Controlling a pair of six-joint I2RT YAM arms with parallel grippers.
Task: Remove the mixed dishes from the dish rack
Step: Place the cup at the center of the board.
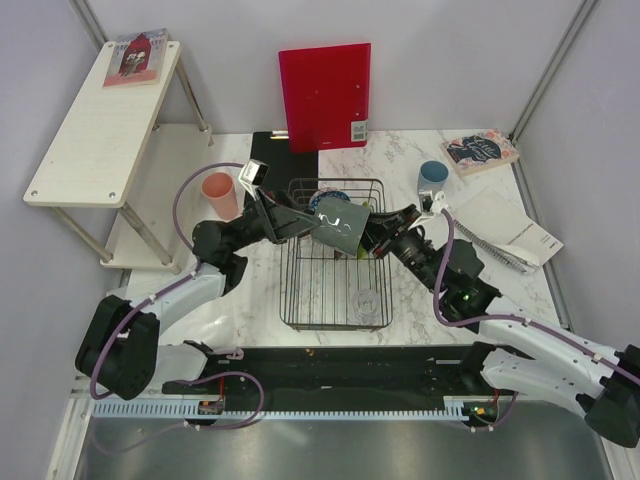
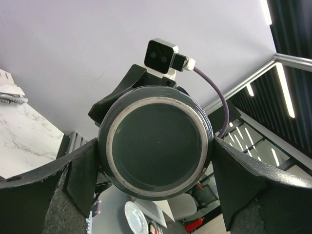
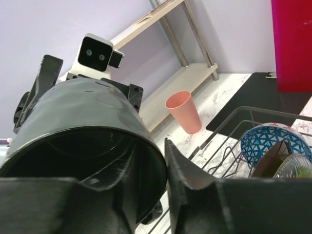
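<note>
The dark grey mug (image 1: 338,228) hangs on its side over the far half of the dish rack (image 1: 283,280), between both arms. My left gripper (image 1: 310,222) holds its base end; in the left wrist view both pads press the mug's (image 2: 156,141) round sides. My right gripper (image 3: 150,148) pinches the rim, one finger inside the mug (image 3: 83,122) and one outside against its wall. In the rack stand a clear glass (image 1: 368,303) and a blue patterned bowl (image 3: 265,141).
A pink cup (image 1: 220,195) stands left of the rack and a light blue cup (image 1: 433,177) to its right. A red board (image 1: 325,95) leans on the back wall above a black mat (image 1: 268,160). Books (image 1: 482,150) lie far right; a white shelf (image 1: 100,120) stands left.
</note>
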